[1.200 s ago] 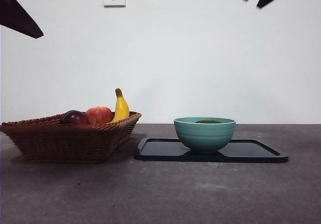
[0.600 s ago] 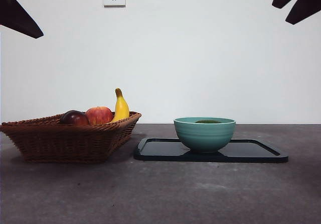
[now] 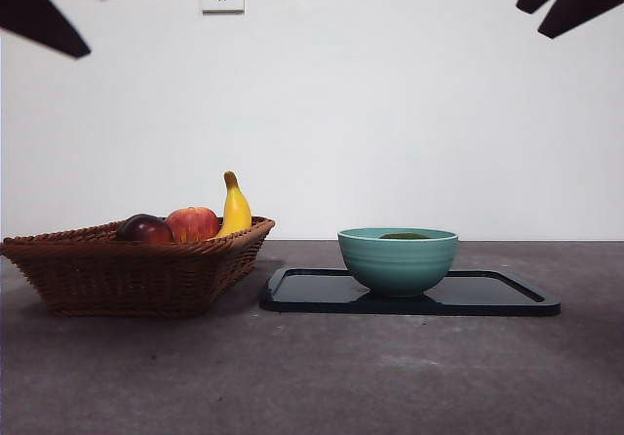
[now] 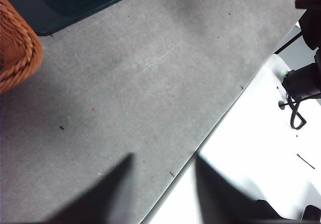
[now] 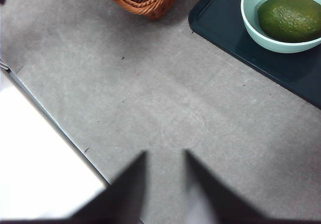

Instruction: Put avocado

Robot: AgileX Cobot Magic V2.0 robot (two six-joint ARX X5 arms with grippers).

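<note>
We see both arms parked high, away from the work. The right gripper [image 5: 163,184] has its jaws apart with a narrow gap, nothing between them, hanging over bare table [image 5: 150,93] near its edge; the left gripper [image 4: 163,186] is likewise parted and empty, also above the table edge. In the front view they are only dark tips at the top corners, and we can't say from that view alone which is which. Outward from the right gripper: the avocado [image 5: 290,17] lies inside the teal bowl [image 3: 398,259], its top about level with the rim, only a sliver of green showing in the front view. The bowl stands on the black tray [image 3: 487,294], just beside the wicker basket [image 3: 127,269], which holds the dark red-purple fruit [image 3: 144,228], the red apple [image 3: 193,223] and the banana [image 3: 234,211]. We judge the placing as done. Risks from here: any fresh descent by the right gripper could clip the bowl rim and slide it on the smooth tray, or tip it; a re-grasp could drag the avocado back out. The left gripper sweeping low could catch the basket's rim. The avocado itself looks settled, unlikely to roll.
</note>
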